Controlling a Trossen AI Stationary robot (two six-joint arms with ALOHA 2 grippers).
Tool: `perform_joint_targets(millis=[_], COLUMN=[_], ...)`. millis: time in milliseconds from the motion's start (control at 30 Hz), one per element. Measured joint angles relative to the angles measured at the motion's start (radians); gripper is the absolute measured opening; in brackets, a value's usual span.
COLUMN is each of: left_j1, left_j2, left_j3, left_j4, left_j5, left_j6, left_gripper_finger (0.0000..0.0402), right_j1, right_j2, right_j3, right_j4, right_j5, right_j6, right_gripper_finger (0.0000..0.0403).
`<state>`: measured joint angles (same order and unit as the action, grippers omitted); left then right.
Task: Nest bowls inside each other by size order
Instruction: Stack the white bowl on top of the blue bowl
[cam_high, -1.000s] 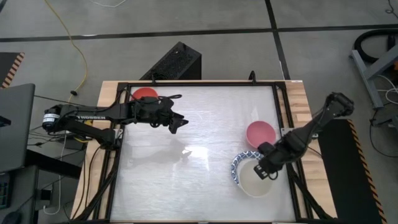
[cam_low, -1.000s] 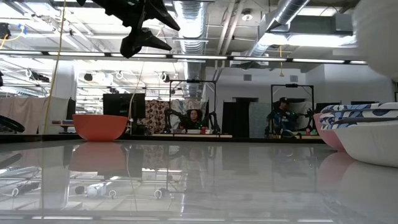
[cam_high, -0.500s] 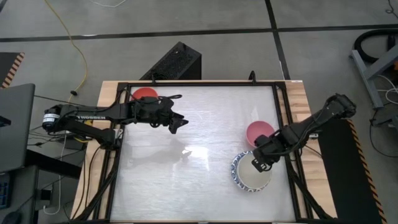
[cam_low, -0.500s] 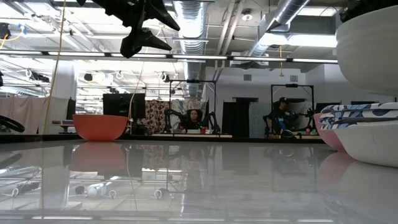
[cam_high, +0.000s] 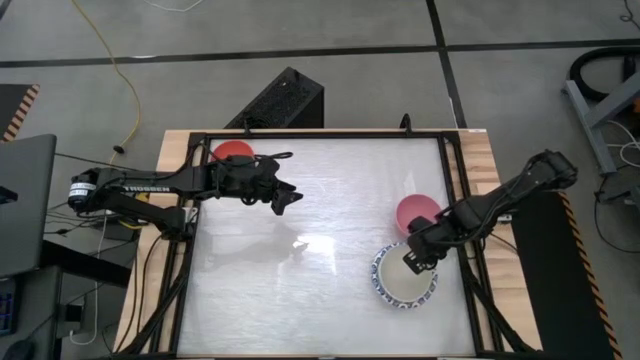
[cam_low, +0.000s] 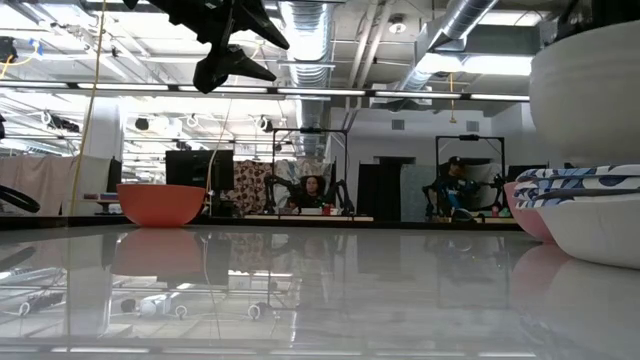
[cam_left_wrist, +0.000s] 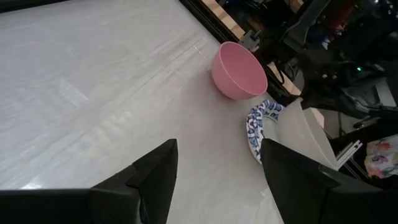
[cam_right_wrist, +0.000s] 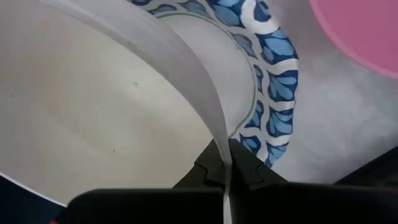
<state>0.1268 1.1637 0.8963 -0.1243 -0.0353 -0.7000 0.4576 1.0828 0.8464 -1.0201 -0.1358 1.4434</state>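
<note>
**Inspector:** Progress?

**Assistant:** Partial. Largest first: the blue-rimmed bowl stack (cam_high: 384, 268) sits at the worktop's (cam_high: 300, 240) near right. The right pincer (cam_high: 411, 261) pinches the cream bowl's (cam_high: 408, 287) rim, holding it just above that stack.

**Inspector:** Outstanding?

**Assistant:** Pink bowl (cam_high: 417, 212) beside the stack; red bowl (cam_high: 232, 152) far left. Left pincer (cam_high: 287, 199) hovers, spread, empty.

Right claw (cam_high: 412, 259) is pinched tight on the rim of a cream bowl (cam_high: 410, 283), its arm reaching in from the tabletop's right edge. Left claw (cam_high: 283, 200) is raised off the tabletop at rear left, fingers spread, holding nothing.
</note>
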Motion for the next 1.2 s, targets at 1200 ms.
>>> perform_joint_targets(millis=[1200], left_j1=[0.000], left_j2=[0.000], left_j3=[0.000], left_j4=[-0.001], left_j5=[-0.013], left_j6=[-0.003], left_gripper_finger=[0.0219], right_j1=[-0.075], right_j2=[0.030], right_j3=[-0.082], right_j4=[0.034], right_j5=[-0.117], right_j6=[-0.060], right_gripper_finger=[0.0011])
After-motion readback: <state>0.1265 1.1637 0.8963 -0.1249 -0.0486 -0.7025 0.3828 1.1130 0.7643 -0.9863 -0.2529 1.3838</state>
